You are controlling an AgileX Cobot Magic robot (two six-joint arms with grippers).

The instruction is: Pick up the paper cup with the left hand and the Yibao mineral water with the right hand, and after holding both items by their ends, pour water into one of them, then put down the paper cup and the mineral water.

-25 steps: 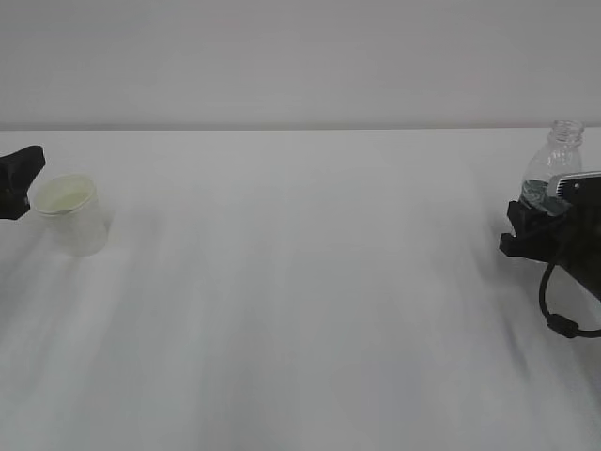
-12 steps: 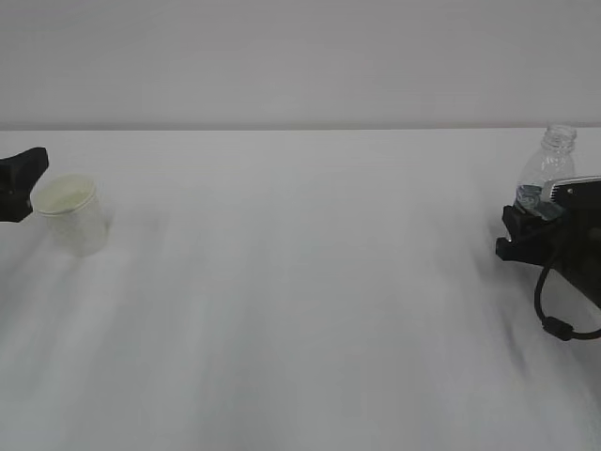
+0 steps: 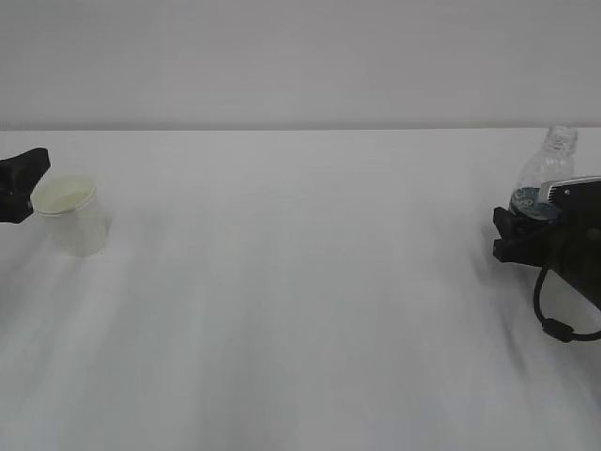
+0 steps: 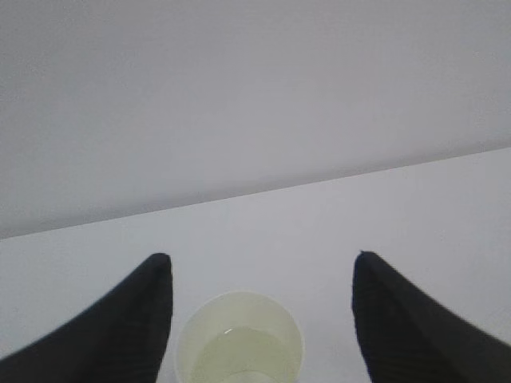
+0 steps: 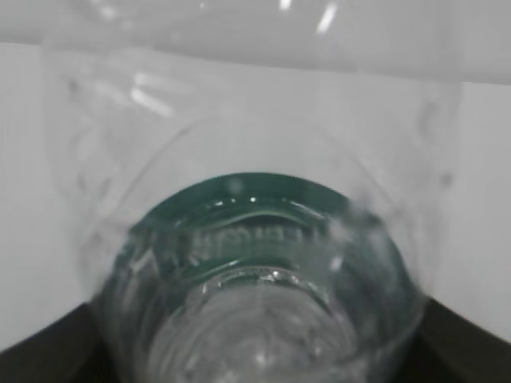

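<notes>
The paper cup (image 3: 68, 214) stands upright on the white table at the far left, with water in it. It also shows in the left wrist view (image 4: 239, 339), low between my left gripper's two black fingers (image 4: 148, 319). My left gripper (image 4: 262, 258) is open, its fingers well clear of the cup; only one black tip (image 3: 21, 180) shows in the exterior view. My right gripper (image 3: 515, 230) at the far right is open around the Yibao mineral water (image 3: 545, 169), which leans a little. The uncapped bottle fills the right wrist view (image 5: 255, 239), green label showing.
The white table (image 3: 300, 282) spreads between the two arms, with a plain pale wall behind. A black cable (image 3: 554, 315) loops below my right gripper near the right edge.
My right gripper with the bottle has shifted slightly left and the bottle sits a little lower. The cup stays in place; my left fingertip has barely moved.
</notes>
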